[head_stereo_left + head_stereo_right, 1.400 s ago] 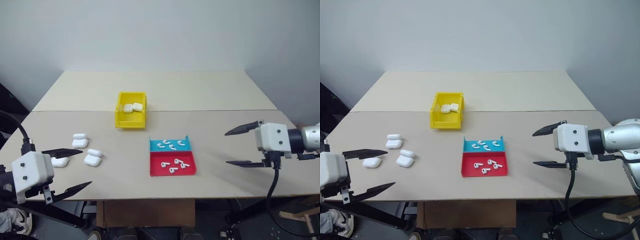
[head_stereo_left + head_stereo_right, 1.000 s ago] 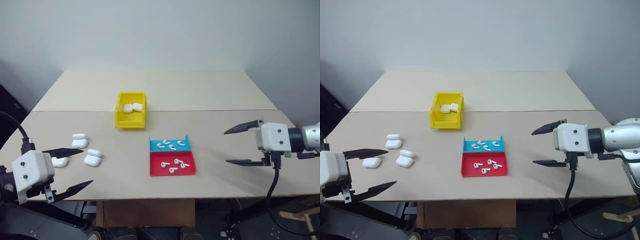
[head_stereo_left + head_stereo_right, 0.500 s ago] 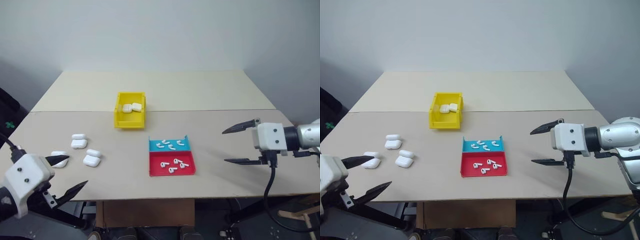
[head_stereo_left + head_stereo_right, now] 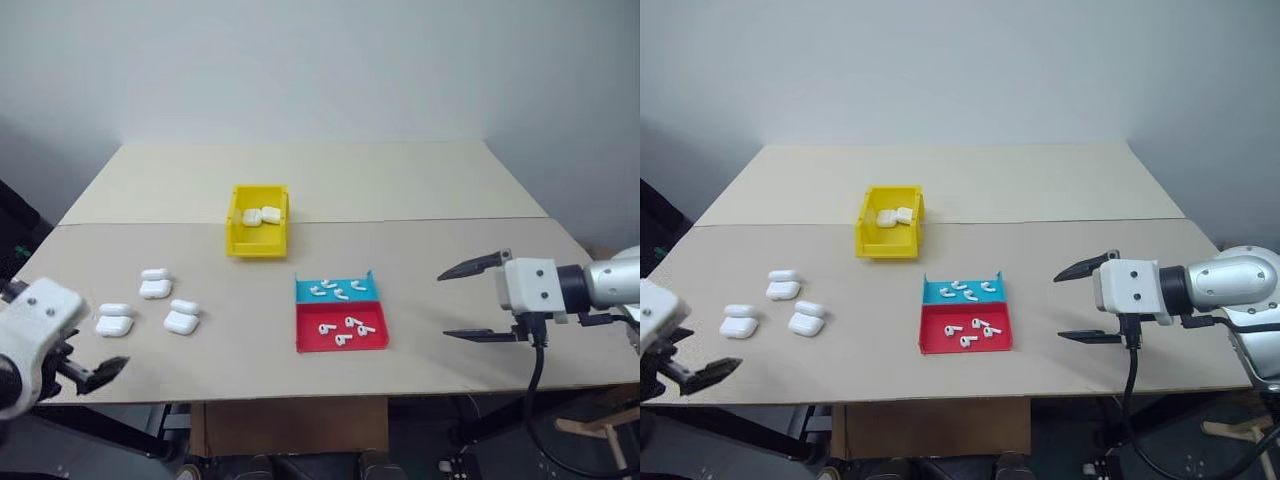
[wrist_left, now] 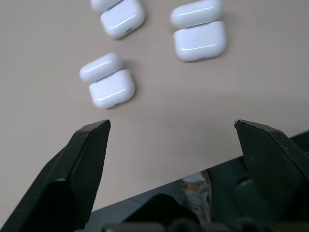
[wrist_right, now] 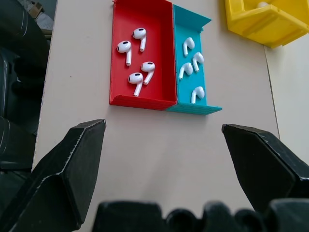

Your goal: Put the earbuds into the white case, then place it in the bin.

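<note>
left gripper (image 5: 171,130) has swung out and down toward the near left corner of the table (image 4: 420,190) since the earlier frames, and now hangs just off the front edge with its fingers turned downward. jaws stand wide apart, holding nothing. right gripper (image 4: 462,302) has barely shifted, hovering over the right side of the table, jaws wide, empty.

white cases: three lie on the left part of the table, all with lids flipped open. one (image 4: 113,319) nearest the left gripper, one (image 4: 182,317) to its right, one (image 4: 155,284) behind them; the wrist view shows all three of them ahead of the fingers, apart from each other. none touched by either gripper.

earbuds: four in the red tray (image 4: 341,329), four in the teal tray (image 4: 336,290). the two trays sit touching, teal behind red, near table centre, well left of the right gripper.

bin (image 4: 256,220), yellow, stands behind the trays toward mid-table. two more white cases (image 4: 261,215) rest inside it, side by side.
</note>
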`<move>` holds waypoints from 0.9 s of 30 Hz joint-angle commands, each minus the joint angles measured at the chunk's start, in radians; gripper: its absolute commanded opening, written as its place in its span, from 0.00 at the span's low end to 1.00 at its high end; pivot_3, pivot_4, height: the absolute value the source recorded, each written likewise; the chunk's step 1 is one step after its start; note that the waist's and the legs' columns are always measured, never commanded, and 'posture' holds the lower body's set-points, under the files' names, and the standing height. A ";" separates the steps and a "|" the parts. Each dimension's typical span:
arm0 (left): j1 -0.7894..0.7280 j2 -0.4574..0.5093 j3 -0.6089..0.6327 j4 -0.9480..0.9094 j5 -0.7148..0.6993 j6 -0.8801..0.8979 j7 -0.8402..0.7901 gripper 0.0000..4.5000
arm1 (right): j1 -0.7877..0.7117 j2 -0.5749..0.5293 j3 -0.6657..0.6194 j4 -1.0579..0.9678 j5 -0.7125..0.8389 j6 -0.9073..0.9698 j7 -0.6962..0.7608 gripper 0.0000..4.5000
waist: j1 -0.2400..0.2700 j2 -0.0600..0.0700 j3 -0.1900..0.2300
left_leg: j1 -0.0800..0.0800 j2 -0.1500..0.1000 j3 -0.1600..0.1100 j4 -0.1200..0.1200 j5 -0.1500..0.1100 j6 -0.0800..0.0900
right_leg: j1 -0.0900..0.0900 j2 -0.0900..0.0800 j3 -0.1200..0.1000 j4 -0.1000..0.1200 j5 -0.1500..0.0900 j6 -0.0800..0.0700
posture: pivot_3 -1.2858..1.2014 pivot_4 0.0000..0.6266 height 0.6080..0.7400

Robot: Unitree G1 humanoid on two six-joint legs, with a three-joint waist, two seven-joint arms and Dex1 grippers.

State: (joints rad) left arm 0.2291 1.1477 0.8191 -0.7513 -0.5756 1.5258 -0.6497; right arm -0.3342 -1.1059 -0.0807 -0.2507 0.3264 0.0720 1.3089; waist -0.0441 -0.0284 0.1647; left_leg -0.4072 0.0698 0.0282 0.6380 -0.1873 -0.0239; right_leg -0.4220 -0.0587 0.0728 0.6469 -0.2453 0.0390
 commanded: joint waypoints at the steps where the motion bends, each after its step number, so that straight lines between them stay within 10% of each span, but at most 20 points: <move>1: -0.061 0.055 -0.054 0.085 0.023 0.059 0.022 1.00 | 0.013 -0.003 -0.024 -0.032 0.002 0.016 -0.017 0.99 | -0.002 0.000 0.000 | 0.000 0.000 0.000 -0.001 0.000 -0.001 | 0.000 0.000 0.000 0.000 0.000 0.000 | 0.52 0.24 1.00; 27: -0.613 0.120 -0.725 0.921 0.141 -0.250 -0.061 1.00 | 0.141 0.009 -0.058 -0.141 -0.005 0.092 -0.135 0.99 | 0.004 -0.002 0.001 | -0.001 0.000 0.000 -0.004 0.000 -0.001 | -0.002 0.000 -0.001 0.000 0.002 0.005 | 0.52 0.24 1.00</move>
State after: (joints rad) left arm -0.3613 1.2648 0.1153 0.1408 -0.4660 1.3057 -0.6986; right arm -0.1861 -1.0913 -0.0998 -0.3653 0.3162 0.1607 1.1838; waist -0.0398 -0.0309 0.1661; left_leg -0.4081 0.0694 0.0282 0.6341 -0.1878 -0.0250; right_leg -0.4234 -0.0584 0.0721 0.6474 -0.2428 0.0435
